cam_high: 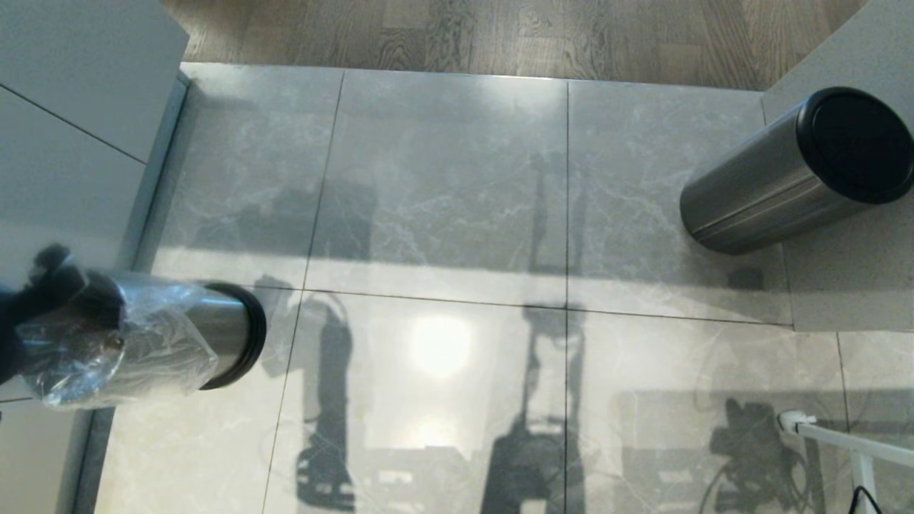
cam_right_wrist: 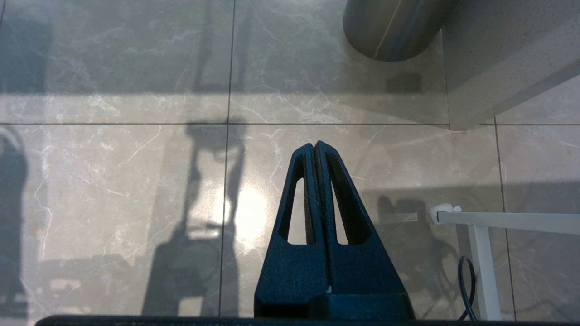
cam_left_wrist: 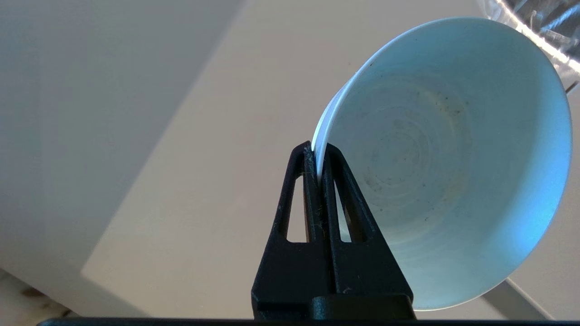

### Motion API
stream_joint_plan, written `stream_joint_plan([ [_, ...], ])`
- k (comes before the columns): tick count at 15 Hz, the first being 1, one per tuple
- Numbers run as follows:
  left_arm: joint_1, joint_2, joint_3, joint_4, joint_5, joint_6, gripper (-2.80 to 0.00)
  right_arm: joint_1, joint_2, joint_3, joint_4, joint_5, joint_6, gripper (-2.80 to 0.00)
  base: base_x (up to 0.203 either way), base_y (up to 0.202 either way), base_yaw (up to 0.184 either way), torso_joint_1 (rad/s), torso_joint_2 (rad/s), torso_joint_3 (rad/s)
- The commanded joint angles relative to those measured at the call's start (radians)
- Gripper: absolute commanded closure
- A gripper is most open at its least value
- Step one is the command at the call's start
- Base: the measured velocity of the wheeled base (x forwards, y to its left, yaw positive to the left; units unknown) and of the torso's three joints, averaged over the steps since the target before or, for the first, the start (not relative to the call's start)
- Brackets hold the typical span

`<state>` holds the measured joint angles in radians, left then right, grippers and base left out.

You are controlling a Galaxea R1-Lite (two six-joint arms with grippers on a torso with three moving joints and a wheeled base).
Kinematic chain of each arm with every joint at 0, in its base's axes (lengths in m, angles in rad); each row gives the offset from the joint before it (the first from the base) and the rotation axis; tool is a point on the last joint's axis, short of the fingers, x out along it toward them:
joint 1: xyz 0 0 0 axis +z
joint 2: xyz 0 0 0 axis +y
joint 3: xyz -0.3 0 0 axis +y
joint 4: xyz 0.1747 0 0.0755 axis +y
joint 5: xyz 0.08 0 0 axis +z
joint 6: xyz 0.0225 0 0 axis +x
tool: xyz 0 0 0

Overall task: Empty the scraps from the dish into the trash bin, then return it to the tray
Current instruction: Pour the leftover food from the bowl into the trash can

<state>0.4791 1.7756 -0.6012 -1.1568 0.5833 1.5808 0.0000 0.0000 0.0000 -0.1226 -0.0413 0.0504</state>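
Black tapered fingers [cam_left_wrist: 312, 158] of the left gripper [cam_left_wrist: 318, 151] sit closest in the left wrist view, pinched tight on the thin rim of the small, smooth, pale blue round dish [cam_left_wrist: 448, 149]. From that pinch the dish stands out on edge past the fingertips, its hollow facing the camera. Its inside holds only faint rings and specks; no scraps show in it. Just beyond the dish's far rim lies a strip of crinkled clear plastic liner [cam_left_wrist: 539, 27].

In the head view the small brushed-steel trash bin [cam_high: 207, 328] with a black base ring stands on the grey marble floor tiles [cam_high: 443, 185], and the left gripper [cam_high: 43, 285] hangs dark and blurred over the bin's liner-covered mouth. A second steel cylinder with a flat black top [cam_high: 792, 171] stands well apart from the bin, across the tiles.

The right gripper [cam_right_wrist: 316, 146] hangs over the tiles away from the bin, its fingers pressed together on nothing, near a white metal frame [cam_right_wrist: 480, 226].
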Motion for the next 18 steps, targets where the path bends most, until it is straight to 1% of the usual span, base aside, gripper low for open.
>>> stream_joint_plan([
  [1,-0.001,0.016,0.005,-0.008,0.001,0.021,0.00,0.000,0.000,0.000,-0.002,-0.002,0.000,0.00,0.000,0.000,0.000,0.000,0.00,0.000],
  [2,0.002,0.022,0.008,-0.004,0.000,0.020,0.00,0.000,0.000,0.000,-0.002,0.000,0.000,0.00,0.000,0.000,0.000,0.000,0.00,0.000],
  [3,0.008,0.033,0.008,-0.002,-0.002,-0.003,0.00,0.000,0.000,0.000,0.000,-0.001,0.000,0.00,0.000,0.000,0.000,0.000,0.00,0.000],
  [4,0.009,0.037,0.007,0.003,-0.003,-0.047,0.00,0.000,0.000,0.000,-0.002,0.000,0.000,0.00,0.000,0.000,0.000,0.000,0.00,0.000],
  [5,0.010,0.035,0.008,0.016,-0.003,-0.098,0.00,0.000,0.000,0.000,-0.002,0.000,0.000,0.00,0.000,0.000,0.000,0.000,0.00,0.000],
  [7,0.014,0.024,0.007,0.068,-0.004,-0.233,0.00,0.000,0.000,0.000,-0.002,-0.002,0.000,0.00,0.000,0.000,0.000,0.000,0.00,0.000],
  [9,0.023,0.015,0.007,0.094,-0.004,-0.359,0.00,0.000,0.000,0.000,-0.002,-0.002,0.000,0.00,0.000,0.000,0.000,0.000,0.00,0.000],
  [11,0.028,0.007,0.006,0.097,-0.004,-0.445,0.00,0.000,0.000,0.000,0.000,-0.002,0.000,0.00,0.000,0.000,0.000,0.000,0.00,0.000],
  [15,0.030,-0.001,0.009,0.098,-0.004,-0.558,0.00,0.000,0.000,0.000,-0.002,-0.001,0.000,0.00,0.000,0.000,0.000,0.000,0.00,0.000],
  [17,0.043,-0.015,0.009,0.098,-0.004,-0.587,0.00,0.000,0.000,0.000,-0.002,-0.002,0.000,0.00,0.000,0.000,0.000,0.000,0.00,0.000],
  [18,0.051,-0.023,0.009,0.098,-0.004,-0.591,0.00,0.000,0.000,0.000,-0.002,-0.002,0.000,0.00,0.000,0.000,0.000,0.000,0.00,0.000],
])
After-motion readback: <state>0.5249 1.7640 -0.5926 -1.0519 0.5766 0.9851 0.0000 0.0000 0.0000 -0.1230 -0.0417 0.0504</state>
